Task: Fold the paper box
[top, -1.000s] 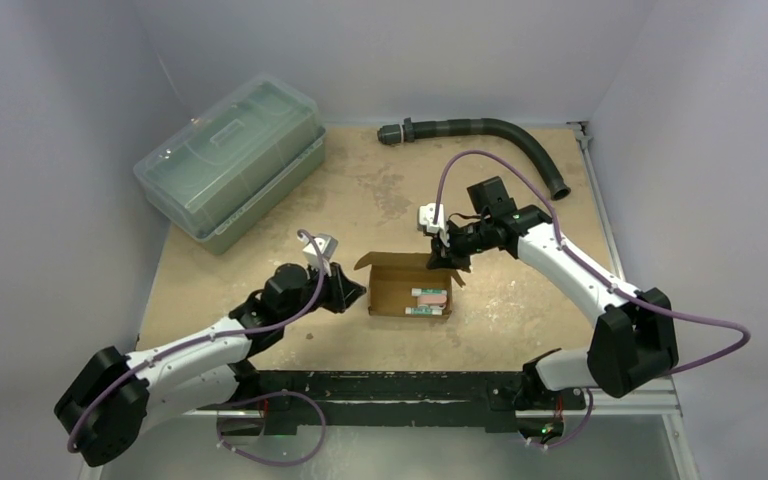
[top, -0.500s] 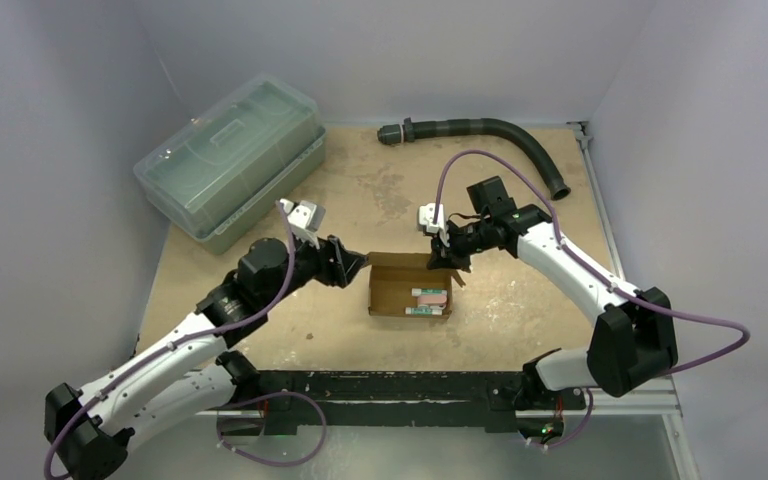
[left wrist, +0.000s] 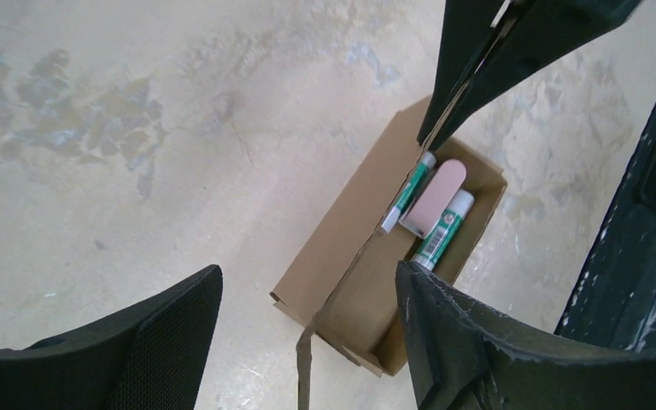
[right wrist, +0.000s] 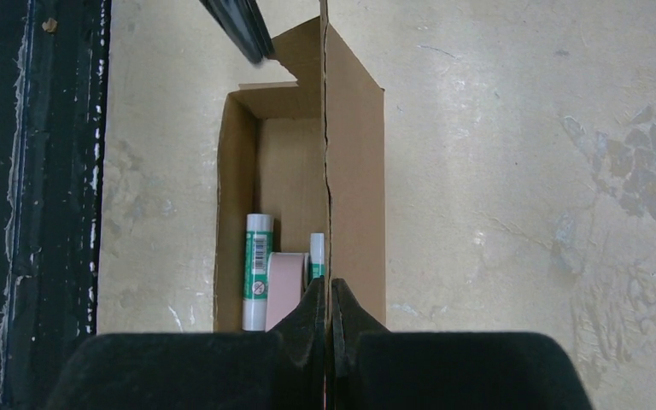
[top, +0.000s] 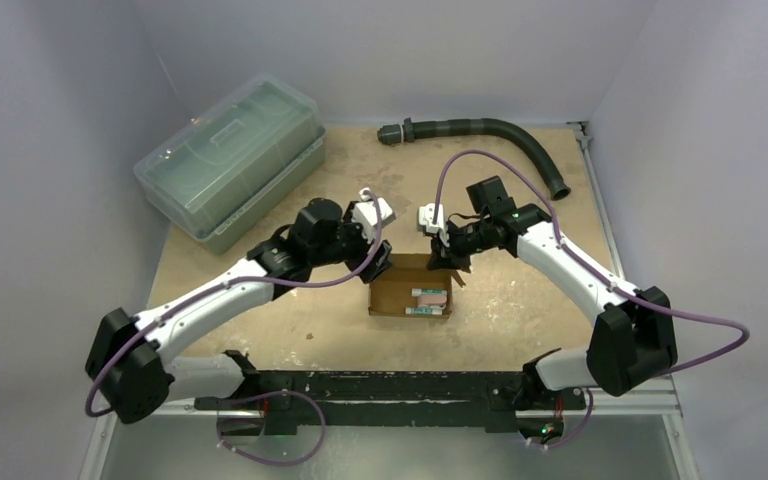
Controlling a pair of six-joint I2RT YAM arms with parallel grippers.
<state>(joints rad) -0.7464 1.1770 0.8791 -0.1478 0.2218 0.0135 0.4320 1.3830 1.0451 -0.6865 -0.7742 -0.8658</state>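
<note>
The paper box (top: 400, 298) lies open-topped mid-table, brown cardboard, with two green-and-white tubes (right wrist: 258, 265) and a pink piece (right wrist: 285, 286) inside. My right gripper (top: 447, 260) is shut on the upright far wall of the paper box (right wrist: 354, 171), which runs edge-on into the closed jaws (right wrist: 329, 295). My left gripper (top: 380, 265) hovers open over the box's far left corner. In the left wrist view the paper box (left wrist: 342, 256) and a loose end flap (left wrist: 306, 359) show between the spread fingers (left wrist: 175, 333), untouched by them. The right gripper's dark fingers (left wrist: 512, 51) show at the top there.
A large clear greenish lidded bin (top: 230, 160) stands at the far left. A dark corrugated hose (top: 485, 130) curves along the far edge. A black rail (top: 410, 385) runs along the near edge, close to the box's front.
My left arm has swung from the box's left side up and right to its far left corner, and its gripper has opened. The right arm and box have not moved.
</note>
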